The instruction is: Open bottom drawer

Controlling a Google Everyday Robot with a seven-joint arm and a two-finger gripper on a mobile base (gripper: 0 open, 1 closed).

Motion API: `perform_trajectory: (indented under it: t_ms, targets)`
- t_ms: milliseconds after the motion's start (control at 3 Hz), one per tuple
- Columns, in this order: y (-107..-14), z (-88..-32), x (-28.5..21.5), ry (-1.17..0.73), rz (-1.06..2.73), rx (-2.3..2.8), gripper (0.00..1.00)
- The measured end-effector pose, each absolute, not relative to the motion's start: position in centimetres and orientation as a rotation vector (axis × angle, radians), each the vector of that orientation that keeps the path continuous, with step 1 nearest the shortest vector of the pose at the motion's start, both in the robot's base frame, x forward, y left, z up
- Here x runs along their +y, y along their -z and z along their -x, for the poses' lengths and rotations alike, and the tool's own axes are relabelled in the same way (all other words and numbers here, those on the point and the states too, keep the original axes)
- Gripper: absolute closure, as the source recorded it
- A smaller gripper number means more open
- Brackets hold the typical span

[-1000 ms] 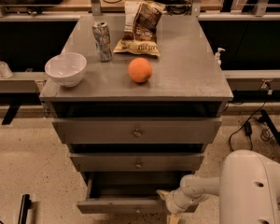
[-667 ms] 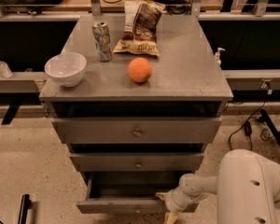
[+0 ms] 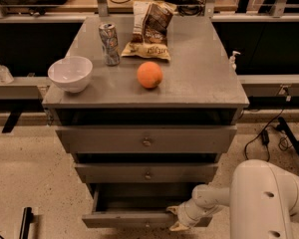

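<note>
The bottom drawer (image 3: 129, 219) is the lowest of three grey metal drawers in the cabinet. It stands pulled out, with its dark inside showing above its flat front. My gripper (image 3: 178, 218) is at the right part of that drawer's front edge, at the end of the white arm (image 3: 261, 203) that reaches in from the lower right. The gripper touches or nearly touches the drawer front. The drawer's knob is barely visible at the bottom edge of the view.
The middle drawer (image 3: 147, 173) and top drawer (image 3: 146, 140) sit slightly out. On the cabinet top (image 3: 199, 68) are a white bowl (image 3: 70, 72), a soda can (image 3: 108, 44), a chip bag (image 3: 149, 30) and an orange (image 3: 149, 74). Cables (image 3: 269, 133) lie on the floor at right.
The gripper has partly closed at the bottom drawer's front. The drawer stays pulled out about as far as before.
</note>
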State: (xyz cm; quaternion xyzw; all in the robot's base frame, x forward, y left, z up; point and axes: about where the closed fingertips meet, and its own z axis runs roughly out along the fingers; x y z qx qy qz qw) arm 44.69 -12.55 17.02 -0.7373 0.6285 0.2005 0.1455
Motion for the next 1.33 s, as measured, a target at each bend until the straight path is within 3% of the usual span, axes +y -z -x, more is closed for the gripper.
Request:
perform_trajectory:
  t_ms: [333,667,1000,1333]
  targets:
    - [-17.03,-44.59,-12.62,-0.580,2.124,1.812,0.87]
    - [-17.10,-44.60,-12.62,-0.580,2.124,1.812,1.00]
    - [-17.10,-44.60,-12.62,-0.580,2.124,1.812,1.00]
    - [-17.10,-44.60,-12.62,-0.580,2.124,1.812,0.82]
